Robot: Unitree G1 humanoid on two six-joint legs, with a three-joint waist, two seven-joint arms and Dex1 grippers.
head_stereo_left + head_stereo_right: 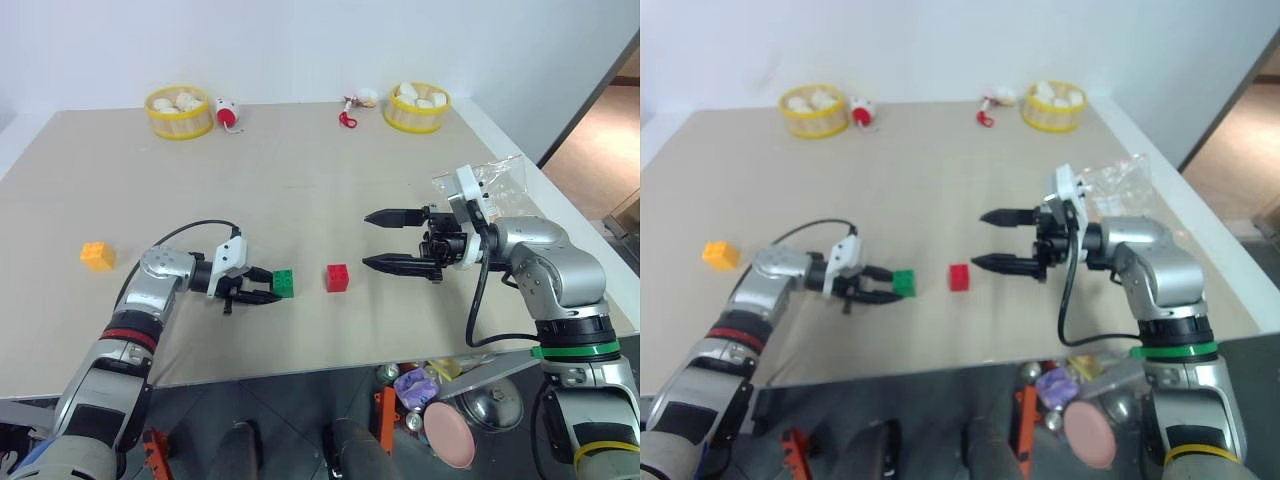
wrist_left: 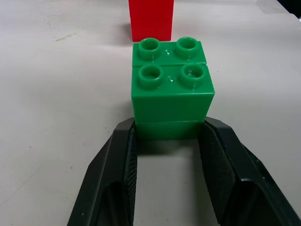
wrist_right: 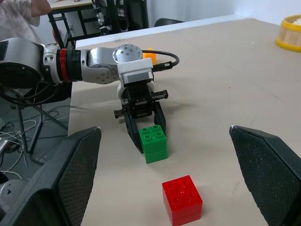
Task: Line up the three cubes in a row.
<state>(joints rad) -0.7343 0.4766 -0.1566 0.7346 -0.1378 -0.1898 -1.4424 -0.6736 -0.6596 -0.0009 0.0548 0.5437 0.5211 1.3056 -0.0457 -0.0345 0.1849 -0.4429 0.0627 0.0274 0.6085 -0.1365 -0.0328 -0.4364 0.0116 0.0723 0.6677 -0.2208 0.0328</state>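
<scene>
My left end effector [image 1: 262,286] is opening around the green cube [image 1: 283,283] on the table [image 1: 320,180]; the red cube [image 1: 337,277] sits just at its 3 o'clock. My right end effector [image 1: 384,240] is spread wide, empty. The orange-yellow cube [image 1: 97,255] lies far at 9 o'clock.

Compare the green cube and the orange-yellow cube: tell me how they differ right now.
Colour: the green cube is green, the orange-yellow cube orange-yellow.
Grip: the left gripper is opening around the green cube's lower part; the orange-yellow cube lies free, with no gripper at it.
Place: the green cube sits close beside the red cube, with a small gap; the orange-yellow cube lies far off toward the table's left edge.
Both rest on the table.
</scene>
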